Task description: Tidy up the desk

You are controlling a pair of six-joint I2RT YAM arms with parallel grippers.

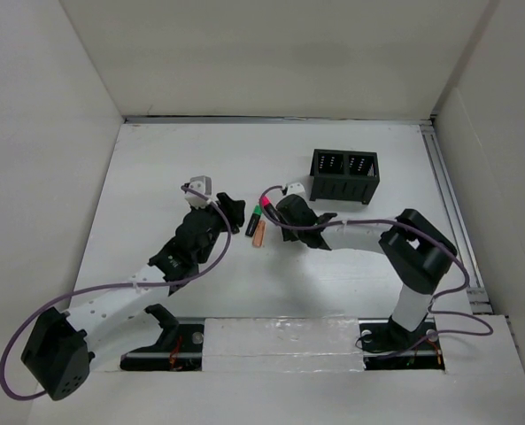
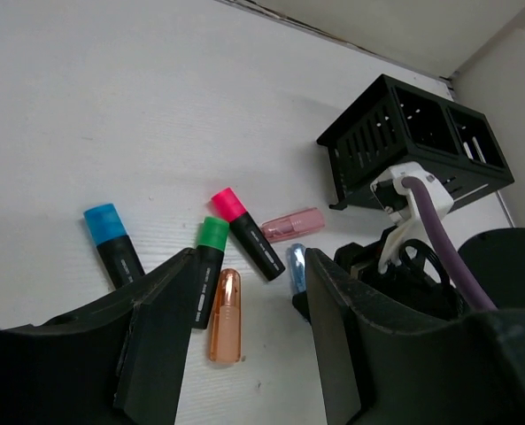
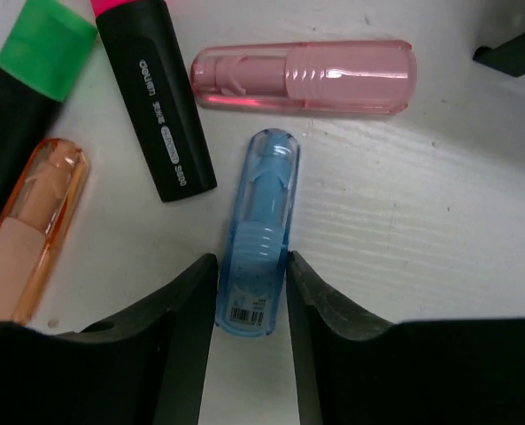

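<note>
Down on the white desk (image 3: 439, 221) spread beneath me, my right pincer (image 3: 249, 261) straddles the blue clear tube (image 3: 262, 204), jaws against both sides; can't tell if clamped. Squeeze square, lift straight, don't nudge the pink tube (image 3: 306, 77).

1. Looks matt white, with a fine ridged grain, on the desk (image 3: 439, 230).
2. Gleams as glossy see-through plastic on the blue tube (image 3: 258, 230), pink tube (image 3: 306, 78) and orange tube (image 3: 32, 226).
3. Reads as smooth satin black plastic on the highlighter (image 3: 151, 106).
4. Appears matt black plastic on the organizer (image 2: 395, 133).
</note>
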